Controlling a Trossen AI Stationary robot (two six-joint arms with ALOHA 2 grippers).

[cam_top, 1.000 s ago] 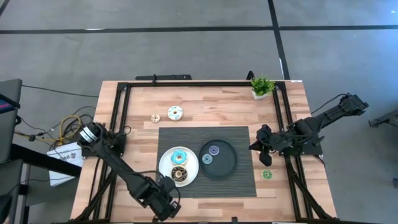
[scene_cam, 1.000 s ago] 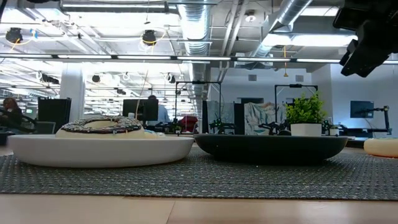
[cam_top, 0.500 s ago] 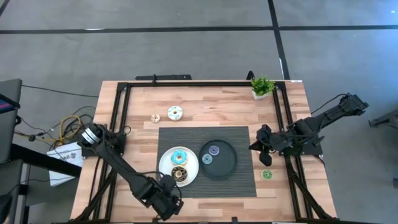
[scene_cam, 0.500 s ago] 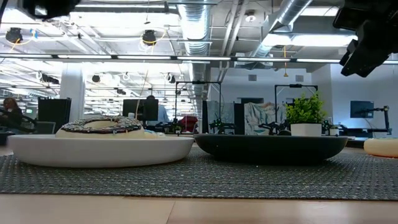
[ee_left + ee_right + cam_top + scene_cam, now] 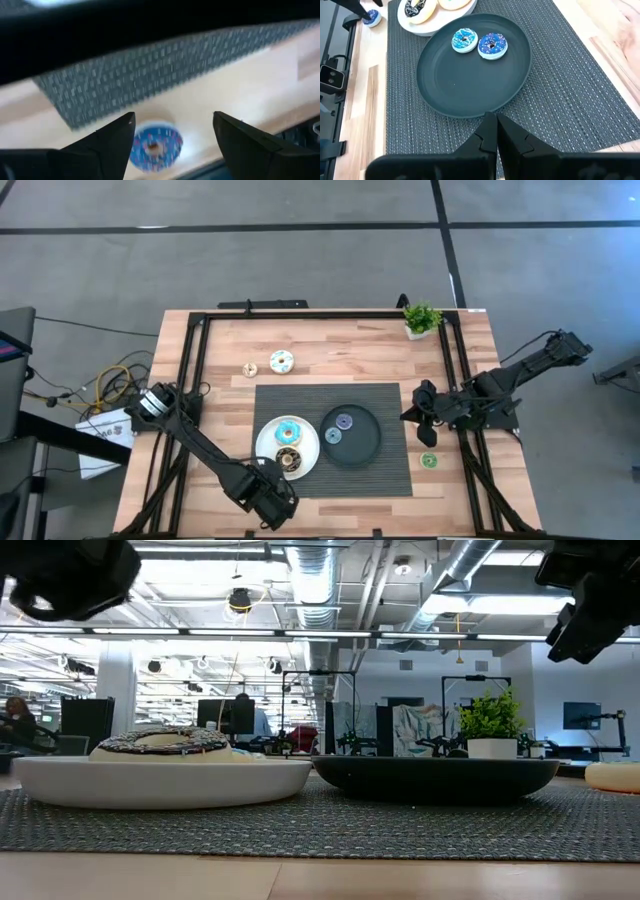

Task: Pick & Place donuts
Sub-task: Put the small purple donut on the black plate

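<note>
Below left end effector (image 5: 172,131) — blue donut (image 5: 156,147).

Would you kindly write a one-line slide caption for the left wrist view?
Open left gripper above a small blue donut lying on the wooden table beside the grey mat.

Bare light wood (image 5: 340,350) lies open behind the dark woven mat (image 5: 385,400); the black metal frame rails (image 5: 195,370) and small potted plant (image 5: 421,318) hem its edges.

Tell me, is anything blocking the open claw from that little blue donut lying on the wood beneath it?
Nothing visible does. The left gripper hangs open over the small blue donut, which lies alone on bare wood beside the mat's corner, with a clear gap between the fingers.
</note>
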